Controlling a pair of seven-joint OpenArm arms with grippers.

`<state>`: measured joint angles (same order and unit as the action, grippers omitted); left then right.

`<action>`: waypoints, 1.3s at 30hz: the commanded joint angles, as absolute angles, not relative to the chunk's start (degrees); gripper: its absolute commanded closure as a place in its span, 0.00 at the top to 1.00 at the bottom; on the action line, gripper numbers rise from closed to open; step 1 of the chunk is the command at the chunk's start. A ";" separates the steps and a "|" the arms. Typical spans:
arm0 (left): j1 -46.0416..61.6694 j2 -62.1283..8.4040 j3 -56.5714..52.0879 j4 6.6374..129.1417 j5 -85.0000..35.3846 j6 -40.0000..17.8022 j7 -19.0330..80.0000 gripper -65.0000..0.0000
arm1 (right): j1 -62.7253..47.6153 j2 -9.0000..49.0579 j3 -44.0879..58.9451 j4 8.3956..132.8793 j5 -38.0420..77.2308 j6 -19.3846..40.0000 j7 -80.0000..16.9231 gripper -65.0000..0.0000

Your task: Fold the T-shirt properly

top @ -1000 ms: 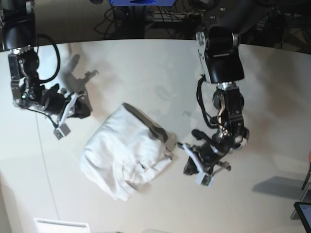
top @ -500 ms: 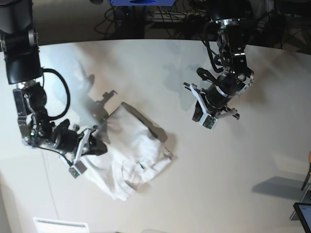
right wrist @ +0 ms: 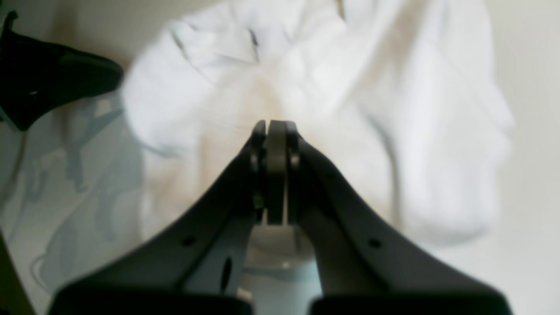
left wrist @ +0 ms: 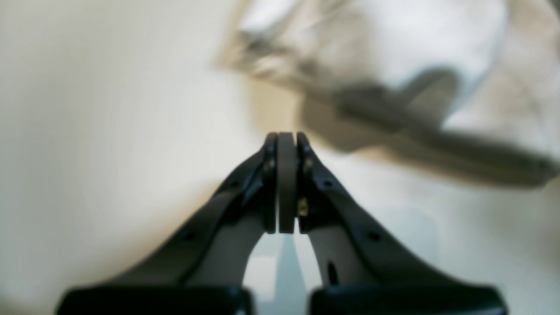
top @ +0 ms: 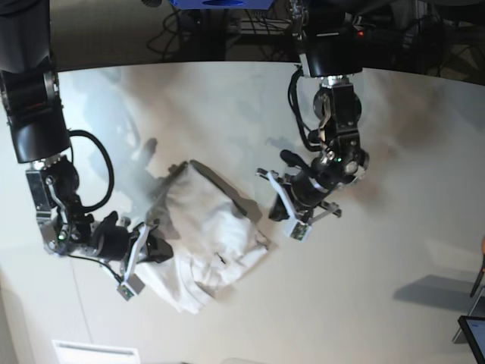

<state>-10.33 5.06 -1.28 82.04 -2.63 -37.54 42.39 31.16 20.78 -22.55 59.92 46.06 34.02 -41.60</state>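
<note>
The white T-shirt [top: 203, 236] lies as a wrinkly folded bundle in the middle of the table. My left gripper [top: 274, 208] is shut just off the bundle's right edge, apart from the cloth. In the left wrist view its pads [left wrist: 286, 175] press together, and the T-shirt [left wrist: 393, 48] is blurred ahead to the upper right. My right gripper [top: 158, 249] is shut at the bundle's lower-left edge. In the right wrist view its fingertips [right wrist: 276, 131] stand over the T-shirt [right wrist: 350, 100] with nothing visible between them.
The off-white tabletop [top: 379, 288] spreads around the bundle. A black part [right wrist: 43, 74] shows at the upper left of the right wrist view. Cables and dark gear [top: 227, 30] sit beyond the table's far edge.
The left gripper lifted away to the table's back right, then came down beside the bundle's right edge. The right gripper moved from the far left to the lower-left edge. The T-shirt looks unchanged.
</note>
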 commanded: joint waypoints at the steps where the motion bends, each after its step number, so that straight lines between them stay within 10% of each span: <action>1: -12.88 5.14 0.13 80.84 -3.30 -37.41 40.92 0.00 | 34.15 21.14 -22.20 59.38 45.05 34.24 -39.69 0.00; 25: -37.58 6.90 7.78 41.10 -3.47 -27.74 19.74 0.00 | 27.30 17.89 -21.93 47.43 31.25 38.29 -34.42 0.00; 39: -45.23 4.79 7.78 26.51 -3.38 -27.74 10.86 0.00 | 11.74 15.69 -18.07 79.08 31.25 26.42 -45.93 0.00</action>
